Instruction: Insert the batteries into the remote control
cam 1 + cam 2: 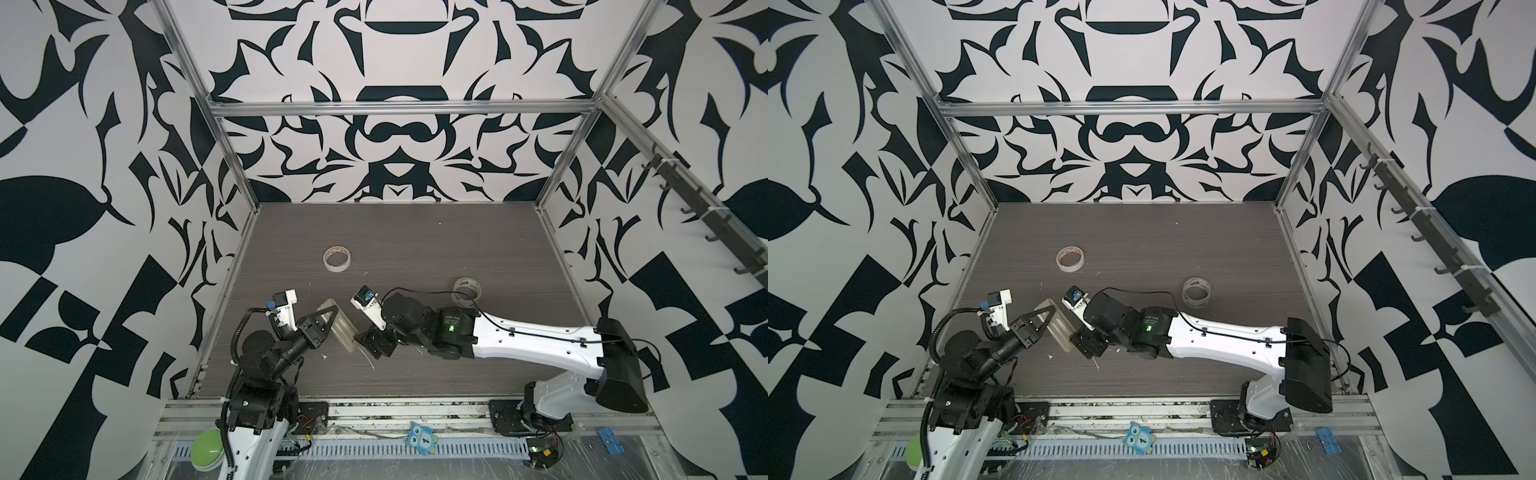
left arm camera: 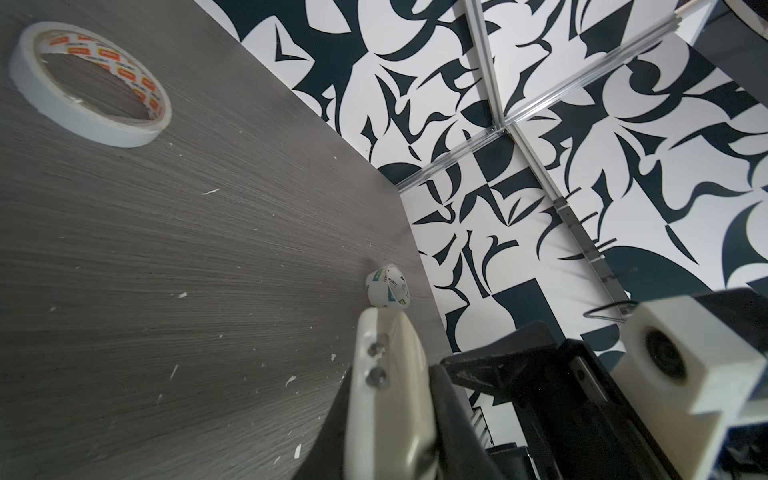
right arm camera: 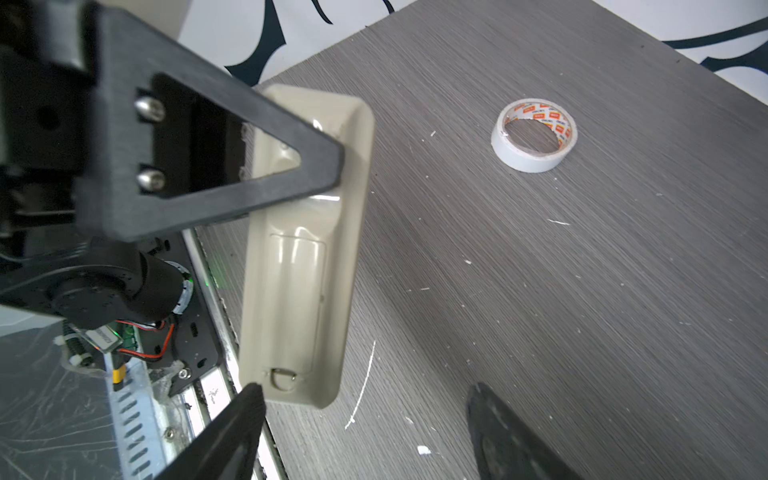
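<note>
Remote [image 3: 299, 270] long axis runs claw to claw, latch end toward right claw [image 3: 365, 388].
Left claw [image 3: 328, 166] clamped on remote's other end; right claw wide open, empty, one finger just beside the latch end. Batteries not in sight.

Back of remote control [image 3: 299, 266] is plain beige; table [image 3: 582, 291] grey w/ fine woodgrain; tape roll [image 3: 524, 161] white, orange-labelled core; walls [image 1: 83, 124] blk/wht swirl pattern.
</note>
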